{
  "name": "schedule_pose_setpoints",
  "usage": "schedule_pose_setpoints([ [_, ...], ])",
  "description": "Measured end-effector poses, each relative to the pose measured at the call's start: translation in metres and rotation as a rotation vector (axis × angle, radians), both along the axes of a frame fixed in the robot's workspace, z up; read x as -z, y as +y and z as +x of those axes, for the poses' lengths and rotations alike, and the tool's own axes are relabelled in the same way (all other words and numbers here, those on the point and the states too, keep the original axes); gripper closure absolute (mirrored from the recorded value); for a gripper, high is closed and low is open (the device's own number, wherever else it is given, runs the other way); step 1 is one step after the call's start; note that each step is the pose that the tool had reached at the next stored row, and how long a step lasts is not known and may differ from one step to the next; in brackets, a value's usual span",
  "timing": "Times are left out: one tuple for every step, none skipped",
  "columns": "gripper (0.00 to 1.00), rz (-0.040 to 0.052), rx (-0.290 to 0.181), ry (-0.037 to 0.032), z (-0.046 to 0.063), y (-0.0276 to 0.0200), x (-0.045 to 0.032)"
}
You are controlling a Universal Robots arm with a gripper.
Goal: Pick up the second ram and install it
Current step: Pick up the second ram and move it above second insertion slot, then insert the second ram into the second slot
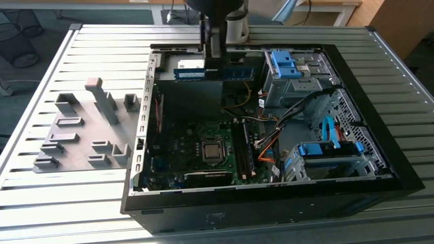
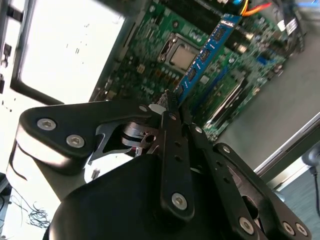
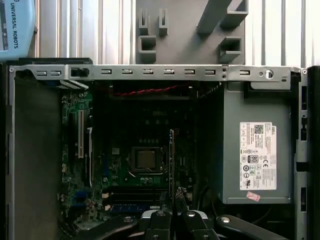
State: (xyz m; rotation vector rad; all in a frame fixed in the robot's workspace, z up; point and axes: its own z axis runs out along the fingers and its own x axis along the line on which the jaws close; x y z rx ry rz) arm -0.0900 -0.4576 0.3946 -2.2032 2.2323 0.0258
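Observation:
The second ram [image 1: 237, 74] is a blue-green stick that hangs level above the far end of the open computer case [image 1: 379, 168]. My gripper [image 1: 213, 70] is shut on its middle, coming down from above. In the second wrist view the ram [image 2: 205, 55] sticks out from between the shut fingers [image 2: 172, 125], over the motherboard [image 2: 150, 75] near the processor socket [image 2: 182, 57]. In the first wrist view the ram [image 3: 171, 160] shows edge-on above the board, with the gripper [image 3: 172, 199] holding it. The dark memory slots [image 1: 245, 150] lie beside the processor [image 1: 212, 151].
A grey plate with holder blocks [image 1: 88, 134] lies on the slatted table [image 1: 81, 203] at the exterior view's left of the case. Inside the case are blue drive cages [image 1: 329, 150], orange and blue cables [image 1: 268, 152] and a power supply [image 3: 255, 145].

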Motion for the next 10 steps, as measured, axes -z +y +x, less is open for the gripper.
schedule_pose_setpoints([
  [0.86,0.0000,0.000,0.0000,0.004,0.0000,0.0000],
  [0.86,0.0000,0.000,0.0000,0.008,0.0000,0.0000],
  [0.86,0.0000,0.000,0.0000,0.012,0.0000,0.0000],
  [0.86,-0.0001,0.000,0.0000,0.015,0.0000,0.0000],
  [0.86,-0.0001,0.000,0.0000,0.018,0.0000,0.0000],
  [0.86,-0.0001,0.000,0.0000,0.018,-0.0001,0.0000],
  [0.86,0.0000,0.000,0.0000,0.018,-0.0001,0.0000],
  [0.86,0.0000,0.000,0.0000,0.019,0.0000,0.0000],
  [0.86,0.0000,0.000,0.0000,0.020,0.0000,0.0000],
  [0.86,0.0000,0.000,0.0000,0.020,0.0000,0.0000],
])
